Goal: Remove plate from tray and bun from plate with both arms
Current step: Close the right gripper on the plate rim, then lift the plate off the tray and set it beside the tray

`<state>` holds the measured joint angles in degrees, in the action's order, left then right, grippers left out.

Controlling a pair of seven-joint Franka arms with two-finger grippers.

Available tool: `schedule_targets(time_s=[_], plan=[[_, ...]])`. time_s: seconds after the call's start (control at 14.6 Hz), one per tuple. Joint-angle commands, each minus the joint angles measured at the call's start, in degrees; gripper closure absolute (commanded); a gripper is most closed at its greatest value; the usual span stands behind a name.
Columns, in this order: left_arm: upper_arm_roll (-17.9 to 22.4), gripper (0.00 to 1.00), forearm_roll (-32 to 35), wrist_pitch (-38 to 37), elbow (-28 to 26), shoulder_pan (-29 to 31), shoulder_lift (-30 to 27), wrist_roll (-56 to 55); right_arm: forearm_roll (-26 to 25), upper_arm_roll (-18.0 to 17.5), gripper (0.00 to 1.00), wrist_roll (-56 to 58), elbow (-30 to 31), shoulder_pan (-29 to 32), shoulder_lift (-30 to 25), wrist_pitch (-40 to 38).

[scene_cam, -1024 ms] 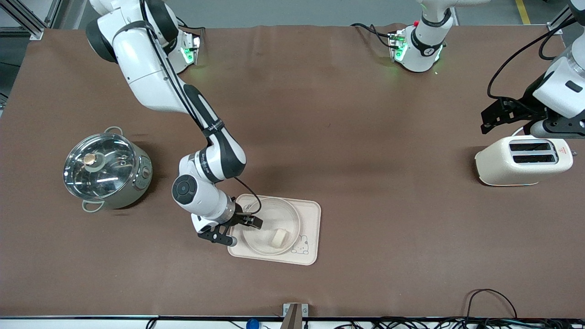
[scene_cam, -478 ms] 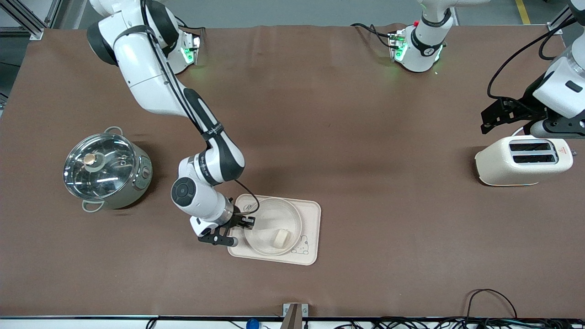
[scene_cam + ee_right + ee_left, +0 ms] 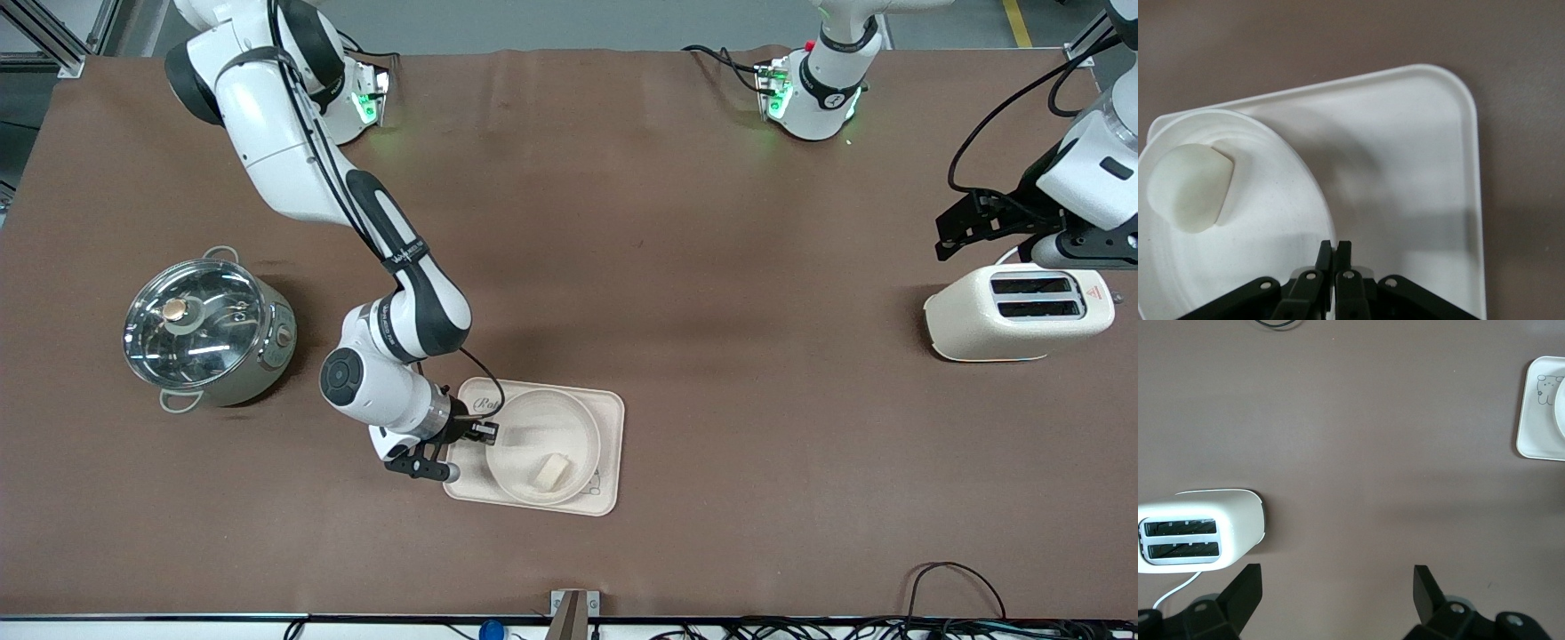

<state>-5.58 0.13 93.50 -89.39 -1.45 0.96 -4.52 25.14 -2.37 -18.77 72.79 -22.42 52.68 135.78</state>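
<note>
My right arm comes down from its base at the top of the front view, bends at the elbow beside the pot (image 3: 208, 331) and turns its wrist sideways toward the tray (image 3: 613, 418). My right gripper (image 3: 486, 432) sits low at the tray's end toward the right arm's end of the table, and its fingers (image 3: 1327, 257) are pinched tight on the rim of the plate (image 3: 524, 427); in the right wrist view the two black tips meet with only the thin rim edge between them. The plate looks tilted, its gripped edge raised, and it overlaps the tray with the rabbit drawing partly covered at the corner nearer the front camera. The bun (image 3: 549, 469) lies in the plate, on the part nearest the front camera, well apart from my fingertips.

My left arm waits at its own end of the table, folded up with the wrist hanging above the toaster (image 3: 1019, 311). My left gripper (image 3: 1338, 590) is spread wide and holds nothing; its wrist view looks down on bare brown table (image 3: 1358, 440), with the toaster to one side and a corner of the tray just showing
</note>
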Motion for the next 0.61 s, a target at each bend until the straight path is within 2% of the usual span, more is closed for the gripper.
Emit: schedule_targets(time_s=[0.0,0.27,0.41,0.55], plan=[[0.1,0.00,0.0,-0.9,0.7,0.0,0.1,1.3,2.0,-0.6,1.00,1.0,13.0,-0.2,-12.8,-3.7],[0.1,0.00,0.0,-0.9,0.7,0.0,0.1,1.3,2.1,-0.6,1.00,2.1,33.9,-3.3,-28.4,-2.4],[0.1,0.00,0.0,-0.9,0.7,0.0,0.1,1.2,2.1,-0.7,1.00,2.0,45.4,-5.9,-35.6,2.4],[0.1,0.00,0.0,-0.9,0.6,0.0,0.1,1.2,2.6,-0.9,1.00,1.9,53.2,-8.9,-37.7,10.3]])
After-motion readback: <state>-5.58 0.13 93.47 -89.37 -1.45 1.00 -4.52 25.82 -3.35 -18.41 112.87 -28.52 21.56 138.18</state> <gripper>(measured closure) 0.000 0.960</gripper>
